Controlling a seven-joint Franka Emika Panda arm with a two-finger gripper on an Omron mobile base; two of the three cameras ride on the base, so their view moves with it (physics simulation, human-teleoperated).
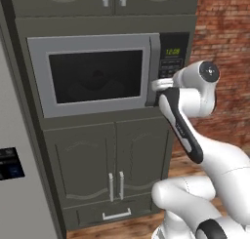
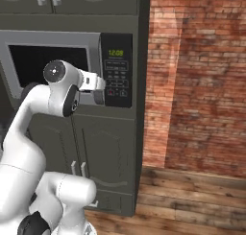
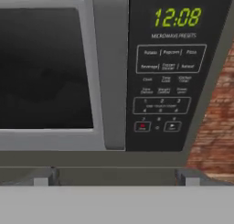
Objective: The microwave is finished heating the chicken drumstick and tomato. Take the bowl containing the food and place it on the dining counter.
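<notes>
So the white arm's two-finger gripper (image 2: 100,90) is right up against the built-in silver-grey microwave (image 1: 97,74), at the right edge of the door where the silver frame meets the black keypad panel (image 2: 116,68). In the left base view the hand (image 1: 157,89) is mostly tucked behind the arm's own wrist, so not much to go on there. In the hand view the two finger tips (image 3: 43,178) sit wide apart at the bottom corners, so the jaws look spread open with nothing between them, just the lower edge of the microwave and the dark cabinet trim beyond.

The microwave door is closed. Its wide dark glass window (image 3: 43,67) is pretty much black, and I honestly can't make out the bowl, the drumstick or the tomato through it, just some faint shapes in the left base view that I wouldn't put a name to. The green digits (image 3: 177,17) on the keypad read 12:08, with preset buttons and a number pad under them, plus a small red-marked button (image 3: 142,126) low on the left.

Further out: dark grey-green cabinet doors with silver handles (image 1: 114,184) sit below the microwave, more cabinets above, a red brick wall (image 2: 197,80) off to the right, and a wooden plank floor (image 2: 192,200) underneath.
</notes>
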